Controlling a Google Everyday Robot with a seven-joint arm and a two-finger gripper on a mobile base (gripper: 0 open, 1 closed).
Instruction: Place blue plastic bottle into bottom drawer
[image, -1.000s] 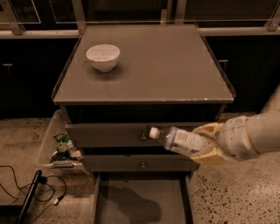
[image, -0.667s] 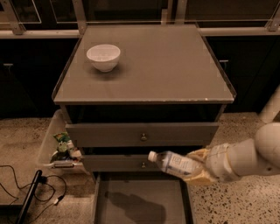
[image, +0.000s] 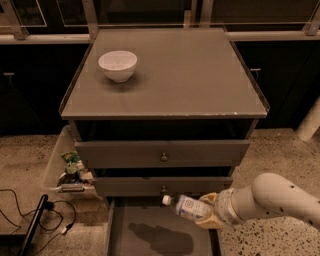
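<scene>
The blue plastic bottle (image: 186, 206) has a white cap pointing left and a blue-and-white label. It lies nearly level in the air, held by my gripper (image: 206, 212), which is shut around its base end. The gripper's tan fingers (image: 209, 222) wrap the bottle from the right. The bottom drawer (image: 131, 226) is pulled open below, a shallow grey tray with a flat floor. The bottle hangs above the drawer's right half and casts a shadow on its floor. My white arm (image: 272, 200) reaches in from the right.
A white bowl (image: 118, 65) stands on the cabinet top (image: 190, 75) at the back left. The two upper drawers (image: 162, 153) have round knobs. A clear bin (image: 64, 165) with packets sits on the floor at left, beside black cables (image: 30, 220).
My gripper has carried the bottle downward and a little left, from level with the upper drawers to just above the open bottom drawer.
</scene>
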